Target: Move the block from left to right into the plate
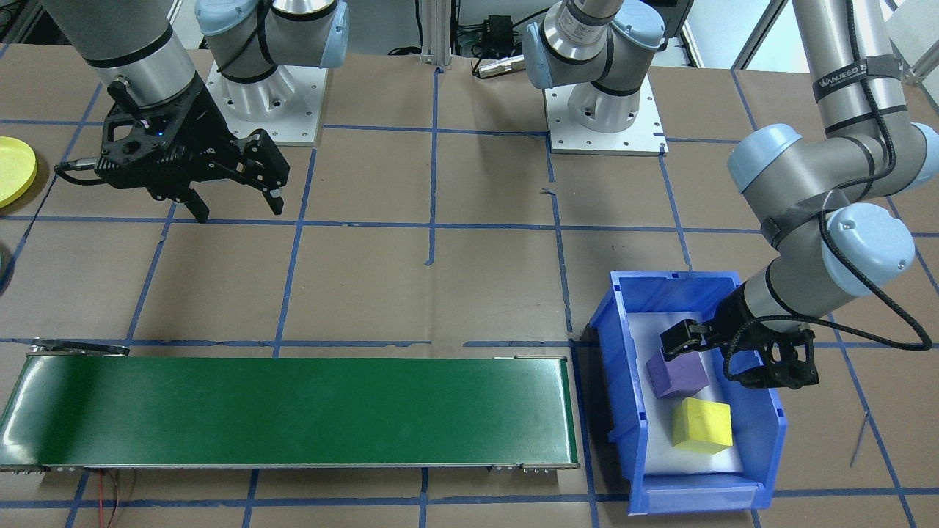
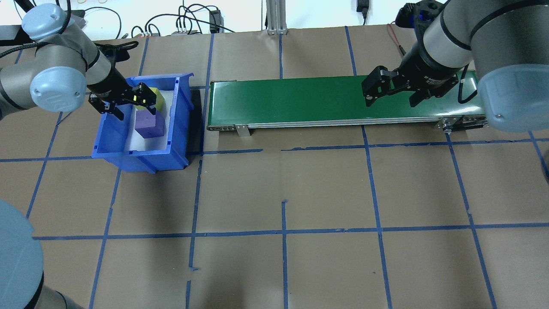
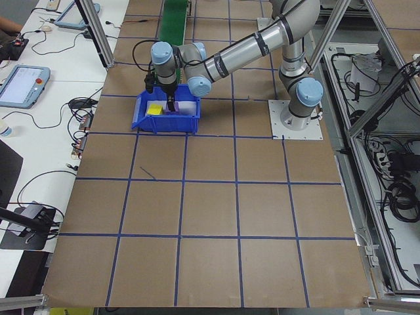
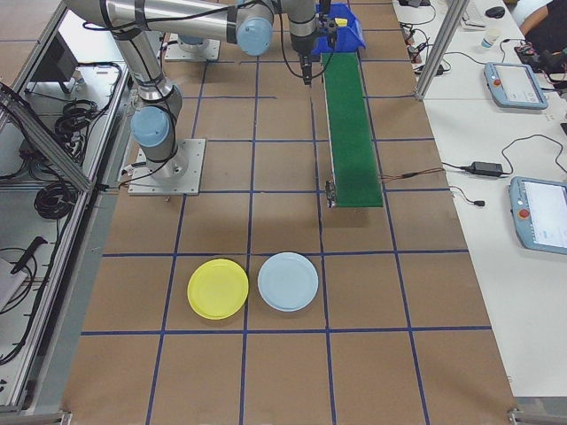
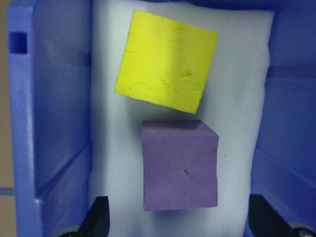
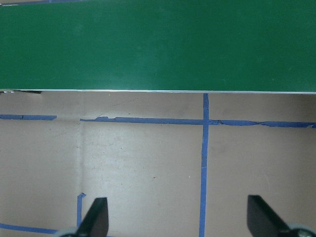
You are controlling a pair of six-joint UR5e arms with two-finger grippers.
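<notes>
The purple cube (image 5: 180,165) sits on white foam (image 5: 237,74) inside the blue bin (image 1: 763,440), on the robot's left end of the table. It has no real long axis; seen from the left wrist camera its sides run nearly square to the bin walls. The yellow cube (image 5: 165,61) lies just beyond it, turned a little off square, close to it but probably not touching.

The left gripper (image 5: 180,219) hovers over the purple cube with its fingers (image 5: 98,217) spread wide, one to each side, holding nothing. The gap clears the cube with room to spare, so this looks like the line-up before a descent onto that cube.

The green belt (image 2: 300,101) runs from beside the bin toward the robot's right, most likely to carry a block across. The right gripper (image 2: 392,92) waits over bare table beside the belt's middle, jaws wide apart and empty, probably placed to pick up what arrives.

The yellow plate (image 4: 218,289) lies well apart from the belt on the right side, next to a pale blue plate (image 4: 288,282); both are bare.
</notes>
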